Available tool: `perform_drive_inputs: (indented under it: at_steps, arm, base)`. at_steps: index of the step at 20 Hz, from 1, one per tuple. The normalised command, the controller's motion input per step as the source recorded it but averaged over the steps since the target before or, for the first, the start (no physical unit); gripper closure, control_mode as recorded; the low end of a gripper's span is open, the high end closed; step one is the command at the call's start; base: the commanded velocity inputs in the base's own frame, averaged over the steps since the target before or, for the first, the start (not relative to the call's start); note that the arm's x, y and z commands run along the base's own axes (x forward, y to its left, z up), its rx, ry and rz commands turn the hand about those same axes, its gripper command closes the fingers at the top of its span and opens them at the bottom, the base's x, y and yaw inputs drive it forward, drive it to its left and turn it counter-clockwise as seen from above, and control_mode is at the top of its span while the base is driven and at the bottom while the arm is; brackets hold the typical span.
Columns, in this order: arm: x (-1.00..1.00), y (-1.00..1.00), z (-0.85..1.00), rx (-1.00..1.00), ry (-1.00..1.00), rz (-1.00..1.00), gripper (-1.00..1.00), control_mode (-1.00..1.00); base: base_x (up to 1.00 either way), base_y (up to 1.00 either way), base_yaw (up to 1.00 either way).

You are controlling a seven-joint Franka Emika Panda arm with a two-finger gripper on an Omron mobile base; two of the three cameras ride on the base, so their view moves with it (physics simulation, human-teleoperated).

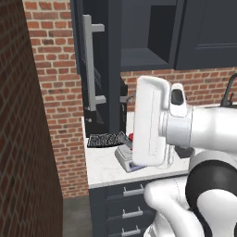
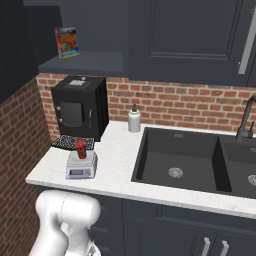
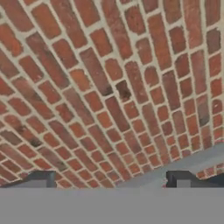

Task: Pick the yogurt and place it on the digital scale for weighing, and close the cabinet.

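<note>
Yogurt (image 2: 80, 148) sits on digital scale (image 2: 81, 165) on the table (image 2: 116, 170); claw (image 3: 113, 180) spread, empty, facing brick; cabinet (image 1: 99, 65) door open — risk: arm sweeping toward handle knocks the cup off.

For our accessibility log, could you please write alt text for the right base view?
A small red yogurt cup stands on a light-grey digital scale on a white counter, beside a black box appliance and a black sink. Above, the dark navy cabinet is open, showing a colourful box on its shelf.
</note>
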Motion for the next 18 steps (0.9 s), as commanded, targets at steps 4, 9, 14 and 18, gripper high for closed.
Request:
perform_drive_inputs:
  at_steps: [4, 9, 14, 18]
  arm:
    - [0.24, 0.7, 0.0, 0.0, -0.18, 0.02, -1.0, -1.0]
    - [0.45, 0.1, -0.05, 0.0, -0.05, 0.1, -1.0, -1.0]
    - [0.7, 0.0, -0.17, 0.0, 0.01, 0.14, -1.0, -1.0]
    - [0.25, 0.38, -0.2, -0.06, 0.0, 0.06, -1.0, -1.0]
  base:
    - [0.0, 0.0, 0.0]
    - [0.0, 0.0, 0.0]
    - [0.0, 0.0, 0.0]
    - [0.0, 0.0, 0.0]
